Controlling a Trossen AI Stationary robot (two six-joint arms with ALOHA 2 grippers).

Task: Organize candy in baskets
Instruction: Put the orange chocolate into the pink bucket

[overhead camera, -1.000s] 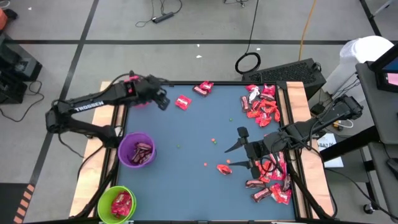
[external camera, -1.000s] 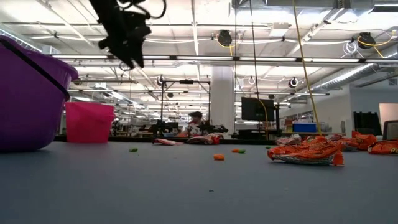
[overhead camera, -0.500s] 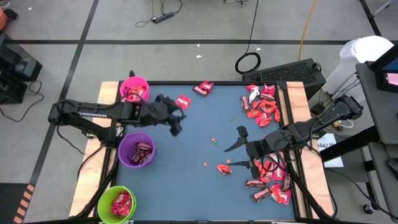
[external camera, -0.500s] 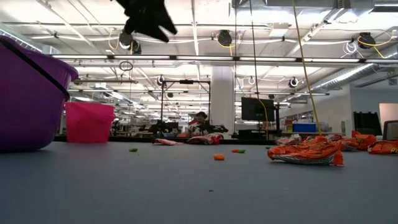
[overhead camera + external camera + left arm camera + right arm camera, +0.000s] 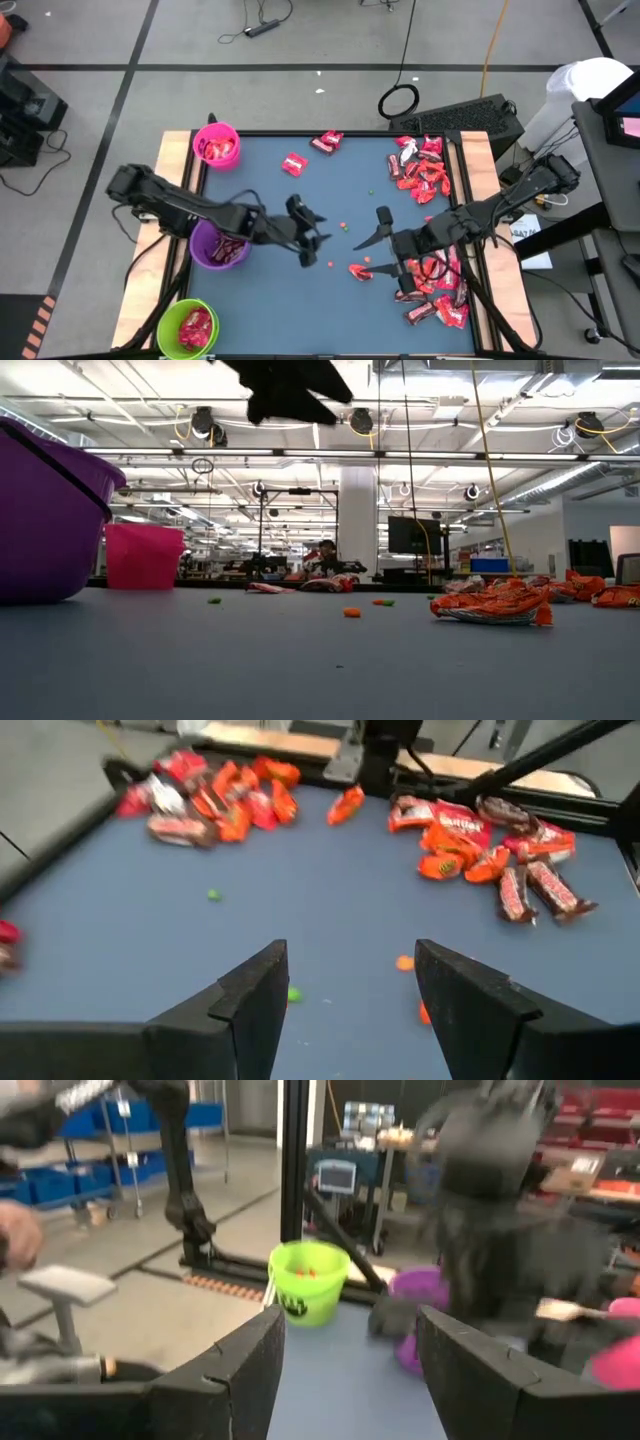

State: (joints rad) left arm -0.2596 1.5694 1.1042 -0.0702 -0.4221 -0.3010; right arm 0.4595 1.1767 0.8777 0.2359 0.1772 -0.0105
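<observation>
You are looking straight down on a dark blue surface [image 5: 300,300] with wooden strips along its left and right edges. Your left gripper [image 5: 312,243] hangs over the middle of the surface, just right of the purple basket [image 5: 220,243]. Its fingers [image 5: 255,995] are spread wide and hold nothing. Your right gripper [image 5: 385,248] sits at the right of the middle, beside the candy heap. Its fingers [image 5: 250,1365] are also spread wide and empty.

Three baskets stand in a line down the left edge. The pink basket [image 5: 216,144] is at the far corner with some candy inside. The purple basket is halfway down and holds dark brown pieces. The green basket [image 5: 187,328] is at the near corner and holds red pieces.

Most of the candy lies loose along the right side. One cluster [image 5: 420,172] of red and pink-red pieces lies near the far right corner. A second cluster [image 5: 437,292] of red and brown pieces lies near the right gripper, toward the near right corner. A single red piece [image 5: 360,271] lies just left of that cluster, between the two grippers. Two more red pieces lie near the far edge: one [image 5: 293,164] toward the middle and one [image 5: 327,142] close to the rim.

A few tiny orange and green specks [image 5: 344,227] dot the middle of the surface.

In the low view, a person [image 5: 322,556] is visible far off in the room behind the surface.
</observation>
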